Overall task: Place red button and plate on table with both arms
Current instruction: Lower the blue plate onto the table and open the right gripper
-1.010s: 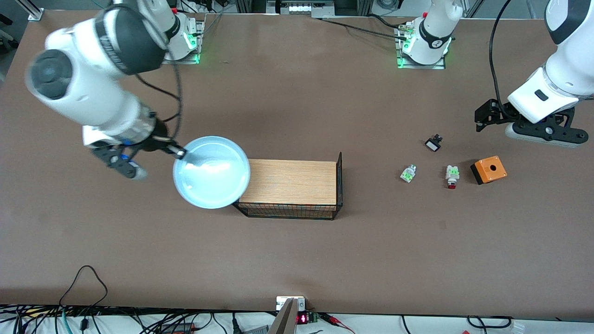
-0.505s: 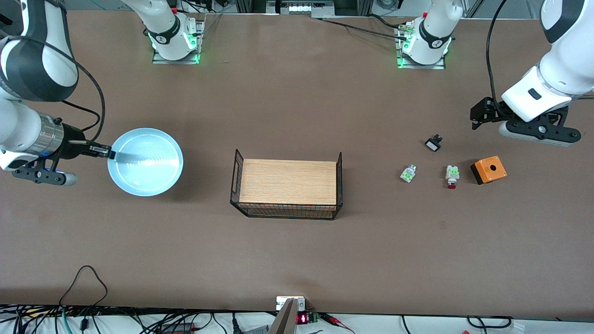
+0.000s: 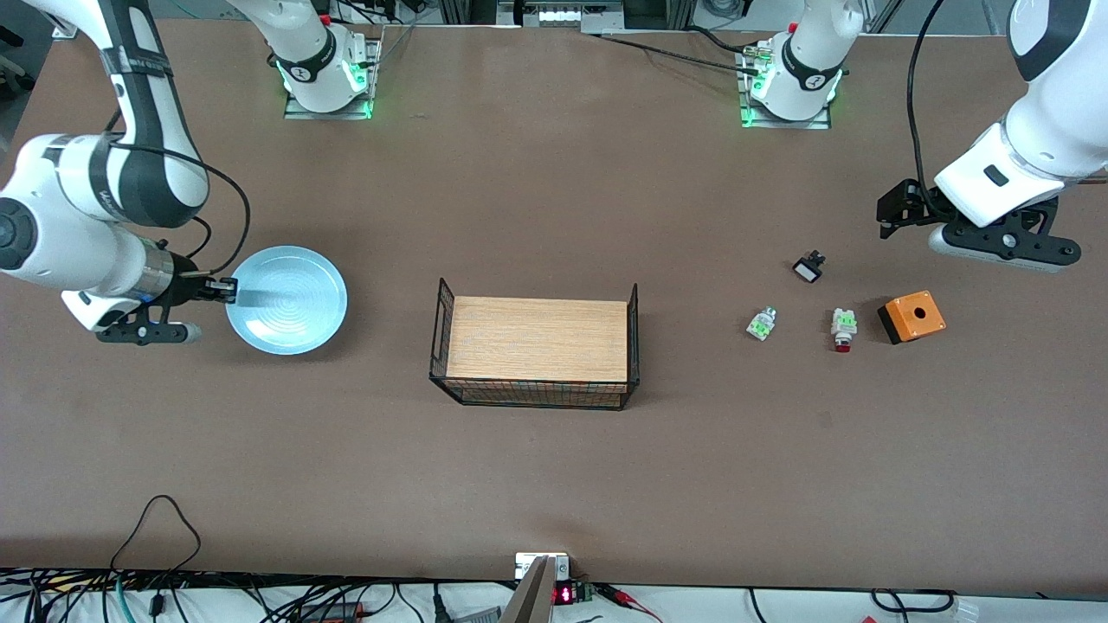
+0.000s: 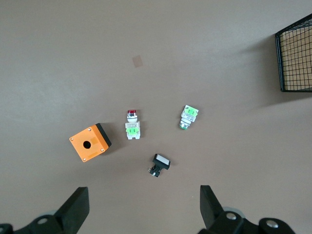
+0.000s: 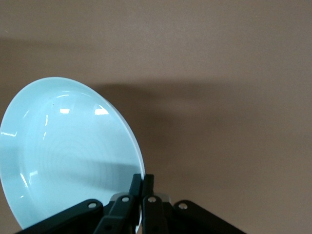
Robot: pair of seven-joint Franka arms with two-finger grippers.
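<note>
The pale blue plate (image 3: 286, 300) is at the right arm's end of the brown table (image 3: 537, 484). My right gripper (image 3: 227, 290) is shut on its rim and holds it slightly tilted, well above the table. The right wrist view shows the fingers pinching the rim (image 5: 142, 183) of the plate (image 5: 63, 156). The red button (image 3: 842, 329) lies on the table at the left arm's end, between a clear-and-green part (image 3: 761, 324) and an orange box (image 3: 911, 316). My left gripper (image 3: 1000, 245) hangs open and empty above them. The red button also shows in its wrist view (image 4: 132, 127), ahead of the gripper (image 4: 144, 214).
A black wire basket with a wooden bottom (image 3: 538, 342) stands mid-table. A small black part (image 3: 808, 266) lies farther from the front camera than the button. The left wrist view also shows the orange box (image 4: 89, 142), green part (image 4: 188, 117), black part (image 4: 160, 165) and basket corner (image 4: 295, 58).
My right arm carried the plate from the basket's edge toward the right arm's end of the table and lowered it. My left gripper barely shifted.
</note>
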